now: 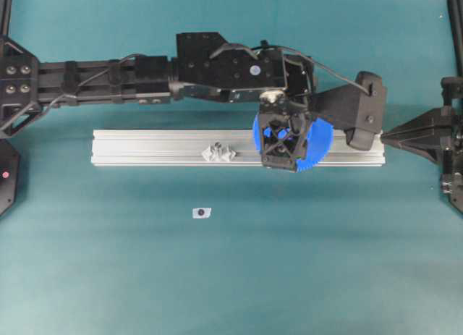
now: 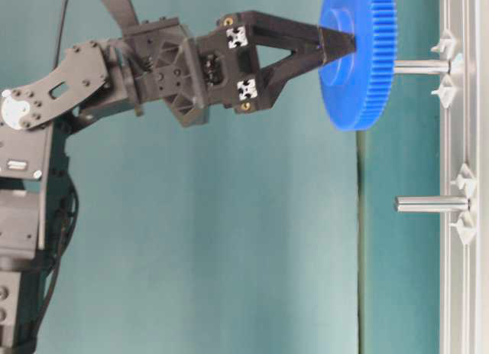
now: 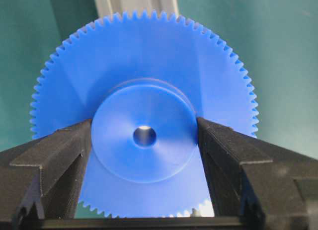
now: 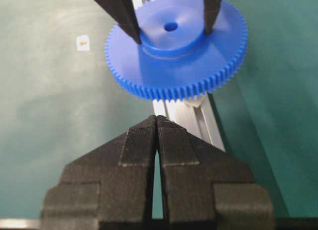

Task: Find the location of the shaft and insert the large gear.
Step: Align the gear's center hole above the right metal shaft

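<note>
The large gear (image 3: 144, 91) sat between my left fingers (image 3: 59, 150), which were spread wide and pressed against either side of its raised round hub. I held it by the hub alone; the toothed rim stood free all round. In the table-level view the gear's flat face was turned toward the aluminium rail (image 2: 462, 293), and the shaft (image 2: 422, 66) reached from the rail to that face, in line with the hub. Whether its tip had entered the centre hole I could not tell from that side; through the hole in my own wrist view I saw only a pale glint. Two clear mounts flanked the shaft's foot on the rail.

From overhead, the gear (image 1: 318, 143) lay over the right part of the rail (image 1: 145, 147), wider than the rail itself, with my left gripper (image 1: 283, 136) above it. A second peg (image 2: 429, 204) stood further along the rail toward its middle, with its own clear mounts (image 1: 219, 153).

My right fingers (image 4: 139, 155) were pressed together with nothing between them, hanging just off the rail's right end and looking at the gear (image 4: 176, 71) from that side.

On the green table (image 1: 108, 277), nearer the front edge and well apart from the rail, lay a small white tag (image 1: 202, 213) with a dark dot.
</note>
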